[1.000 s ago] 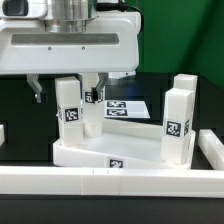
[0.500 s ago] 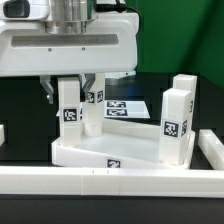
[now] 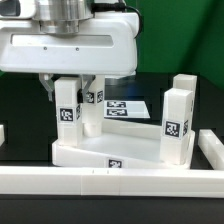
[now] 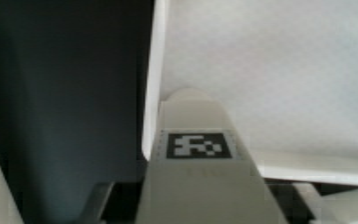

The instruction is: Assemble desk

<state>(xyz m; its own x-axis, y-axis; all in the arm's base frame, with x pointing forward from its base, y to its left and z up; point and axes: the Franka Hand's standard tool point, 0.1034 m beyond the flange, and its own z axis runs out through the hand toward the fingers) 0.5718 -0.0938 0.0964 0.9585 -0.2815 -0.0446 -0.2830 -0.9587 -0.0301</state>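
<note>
- One gripper (image 3: 69,88) hangs under the arm's broad white housing, its two grey fingers (image 3: 47,88) pinching the top of one desk leg (image 3: 68,112) from either side.
- Four legs in all stand upright on the desk slab (image 3: 100,152) in the exterior view: the gripped one at the slab's corner nearest the exterior view's left, a second leg (image 3: 94,108) just behind it, and two more legs (image 3: 177,118), one behind the other, toward the exterior view's right.
- Each leg is a short, square-section post of smooth white plastic, and black-and-white square tags show on faces turned to the camera.
- The slab is one wide, flat white rectangle with a raised rim, lying on the dark tabletop (image 3: 20,125); one small tag shows on its front rim.
- One long, low white rail (image 3: 110,183) runs across the table's front edge, just before the slab, and turns back at the exterior view's right.
- One flat marker board (image 3: 127,107) with printed square tags lies behind the slab, partly hidden by the legs.
- The wrist view looks down the gripped leg (image 4: 197,150), blurred, with one tag readable on its face and white plastic behind it.
</note>
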